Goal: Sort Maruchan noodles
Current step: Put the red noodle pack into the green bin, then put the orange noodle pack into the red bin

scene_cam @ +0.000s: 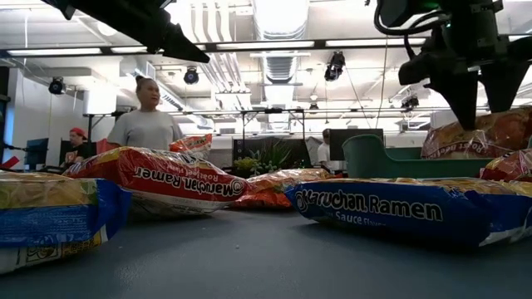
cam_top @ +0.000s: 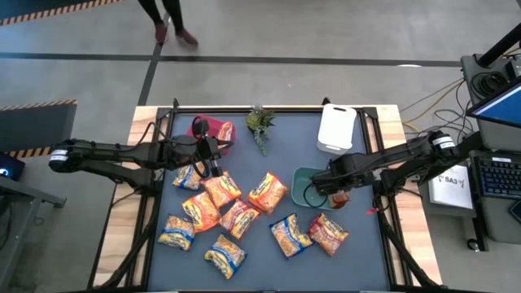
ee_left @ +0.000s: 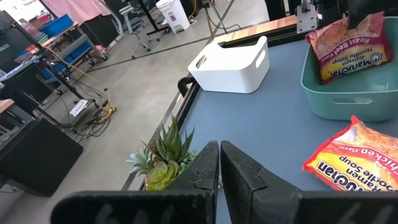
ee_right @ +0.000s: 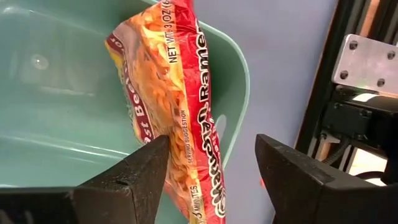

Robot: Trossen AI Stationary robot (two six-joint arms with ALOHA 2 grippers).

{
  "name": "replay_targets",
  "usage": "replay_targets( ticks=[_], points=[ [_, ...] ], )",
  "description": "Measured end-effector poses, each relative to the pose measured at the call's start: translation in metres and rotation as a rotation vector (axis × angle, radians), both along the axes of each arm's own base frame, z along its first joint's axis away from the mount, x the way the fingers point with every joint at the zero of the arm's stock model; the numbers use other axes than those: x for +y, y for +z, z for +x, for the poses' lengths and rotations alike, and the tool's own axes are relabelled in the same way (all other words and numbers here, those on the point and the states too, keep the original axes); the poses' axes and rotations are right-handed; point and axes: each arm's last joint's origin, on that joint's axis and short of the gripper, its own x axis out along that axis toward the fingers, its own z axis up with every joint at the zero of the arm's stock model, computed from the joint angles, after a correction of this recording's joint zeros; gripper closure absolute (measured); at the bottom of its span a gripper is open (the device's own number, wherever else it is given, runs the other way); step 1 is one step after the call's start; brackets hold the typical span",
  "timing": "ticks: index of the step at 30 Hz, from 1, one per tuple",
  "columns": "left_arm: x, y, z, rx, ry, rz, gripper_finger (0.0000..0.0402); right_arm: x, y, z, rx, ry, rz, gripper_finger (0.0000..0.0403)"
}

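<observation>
Several Maruchan packets lie flat on the dark mat: orange ones [cam_top: 267, 193], a red one [cam_top: 327, 233] and yellow-and-blue ones [cam_top: 225, 254]. One red beef packet [ee_right: 177, 106] leans over the rim of the teal bin [cam_top: 303, 185], its upper end inside. My right gripper [ee_right: 211, 180] hangs open just above that packet's outer end, with a finger on either side of it. My left gripper [ee_left: 219, 168] is shut and hovers over the packets at the mat's far left [cam_top: 213, 167].
A white bin [cam_top: 335, 128] stands at the far edge, a small green plant [cam_top: 260, 126] beside it, and a red bin [cam_top: 213, 129] at the far left. A person [scene_cam: 145, 120] stands beyond the table. Bare mat lies along the near edge.
</observation>
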Motion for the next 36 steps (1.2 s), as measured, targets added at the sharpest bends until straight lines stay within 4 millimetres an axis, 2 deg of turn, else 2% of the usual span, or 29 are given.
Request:
replay_targets(
  ticks=[10, 16, 25, 29, 36],
  points=[
    [0.000, 0.000, 0.000, -0.003, 0.000, 0.000, 0.0402, -0.001, 0.030, 0.005, -0.138, 0.052, -0.014, 0.0176],
    [0.000, 0.000, 0.000, -0.004, 0.000, 0.000, 0.0402, -0.008, 0.045, 0.016, -0.239, 0.256, -0.160, 0.0179],
    [0.000, 0.000, 0.000, -0.042, 0.024, -0.069, 0.0402, -0.022, 0.045, 0.049, -0.459, 0.690, -0.299, 0.0179],
    [0.000, -0.003, -0.001, -0.073, 0.069, -0.197, 0.0402, -0.024, 0.041, 0.055, -0.483, 0.839, -0.348, 0.0179],
    [-0.002, -0.019, -0.008, -0.002, 0.128, -0.441, 0.0402, -0.024, 0.027, 0.058, -0.520, 1.099, -0.466, 0.0179]
  ],
)
